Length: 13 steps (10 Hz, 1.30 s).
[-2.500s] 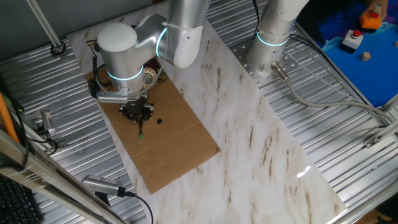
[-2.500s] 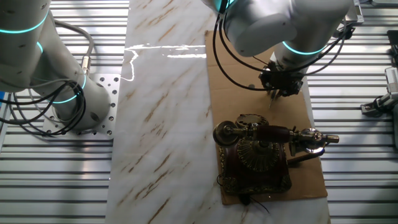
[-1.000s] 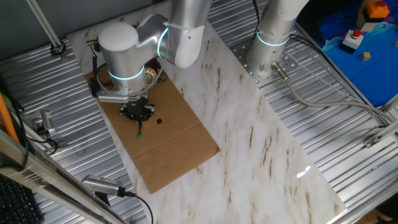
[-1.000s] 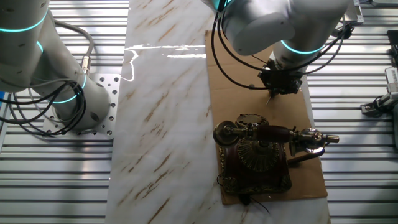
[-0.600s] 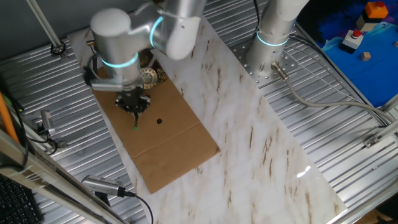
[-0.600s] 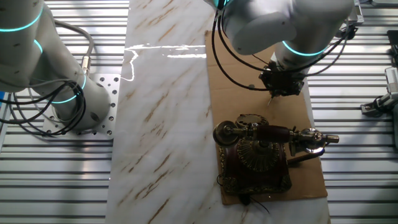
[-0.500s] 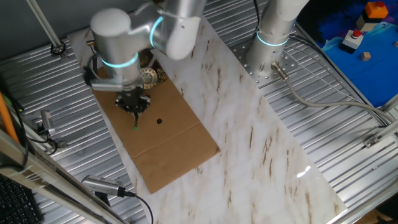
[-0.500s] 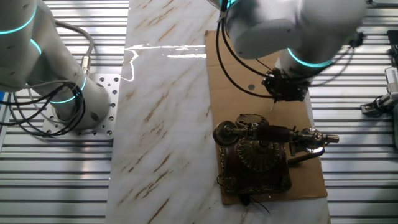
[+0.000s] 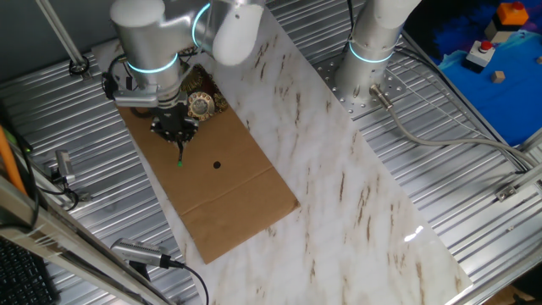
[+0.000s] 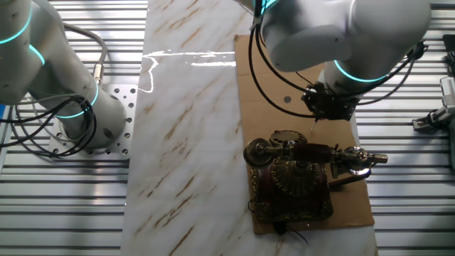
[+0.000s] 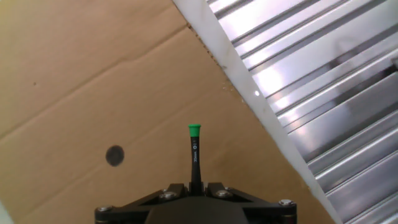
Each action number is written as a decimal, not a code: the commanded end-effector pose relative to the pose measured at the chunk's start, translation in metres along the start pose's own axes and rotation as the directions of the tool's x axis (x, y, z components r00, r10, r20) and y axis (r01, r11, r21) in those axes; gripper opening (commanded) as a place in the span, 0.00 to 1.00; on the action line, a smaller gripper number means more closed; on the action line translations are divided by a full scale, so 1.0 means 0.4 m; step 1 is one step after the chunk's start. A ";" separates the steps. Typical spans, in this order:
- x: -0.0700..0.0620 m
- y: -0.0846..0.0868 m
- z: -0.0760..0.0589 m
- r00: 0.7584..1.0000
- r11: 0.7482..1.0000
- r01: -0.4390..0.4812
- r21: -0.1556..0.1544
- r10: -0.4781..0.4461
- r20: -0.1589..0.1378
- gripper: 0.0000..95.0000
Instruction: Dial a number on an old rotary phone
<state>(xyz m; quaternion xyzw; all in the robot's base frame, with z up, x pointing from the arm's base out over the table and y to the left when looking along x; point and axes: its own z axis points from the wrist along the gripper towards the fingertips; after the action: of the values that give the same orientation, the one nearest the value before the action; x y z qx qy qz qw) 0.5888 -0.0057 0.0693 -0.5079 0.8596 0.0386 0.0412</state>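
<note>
Matt brown cardboard sheet (image 9: 222,188) lies on a glossy, marble-patterned tabletop (image 9: 339,178) flanked by ribbed, shiny metal panels (image 11: 323,81). The old rotary phone (image 10: 295,178) shows gleaming brass and dark, ornate trim; the stick (image 11: 194,155) looks matt black, green-tipped

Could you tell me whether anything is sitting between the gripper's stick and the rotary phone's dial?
Nothing visible does. The gripper holds the green-tipped stick over bare cardboard just beyond the old rotary phone, with only open cardboard between them.

chunky silver-white arm (image 9: 144,34), glowing cyan rings at the joints, black cables looping beside it, small black gripper (image 9: 175,129), screws on top
</note>
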 end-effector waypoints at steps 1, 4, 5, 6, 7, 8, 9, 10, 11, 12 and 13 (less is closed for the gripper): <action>-0.006 0.011 -0.020 1.000 1.000 0.000 -0.001 0.000 -0.008 0.00; -0.010 0.047 -0.070 1.000 1.000 -0.009 -0.001 0.009 -0.013 0.00; -0.010 0.050 -0.074 1.000 1.000 -0.021 -0.001 0.021 -0.013 0.00; -0.010 0.050 -0.074 0.999 1.000 -0.030 -0.001 0.030 -0.018 0.00; -0.010 0.050 -0.074 0.998 0.999 -0.035 0.002 0.035 -0.047 0.00; -0.010 0.050 -0.074 0.996 0.999 -0.038 -0.006 0.037 -0.084 0.00; -0.010 0.050 -0.074 0.994 0.999 -0.032 -0.023 0.029 -0.101 0.00; -0.010 0.050 -0.074 0.991 0.999 -0.042 -0.033 0.037 -0.128 0.00; -0.010 0.050 -0.074 0.985 0.998 -0.058 -0.036 0.052 -0.167 0.00; -0.010 0.050 -0.074 0.976 0.998 -0.053 -0.016 0.048 -0.211 0.00; -0.010 0.050 -0.074 0.973 0.999 -0.050 -0.006 0.047 -0.225 0.00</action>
<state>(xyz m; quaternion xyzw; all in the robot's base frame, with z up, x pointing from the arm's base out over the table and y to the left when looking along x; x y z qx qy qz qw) 0.5739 0.0054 0.0995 -0.4877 0.8712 0.0023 -0.0566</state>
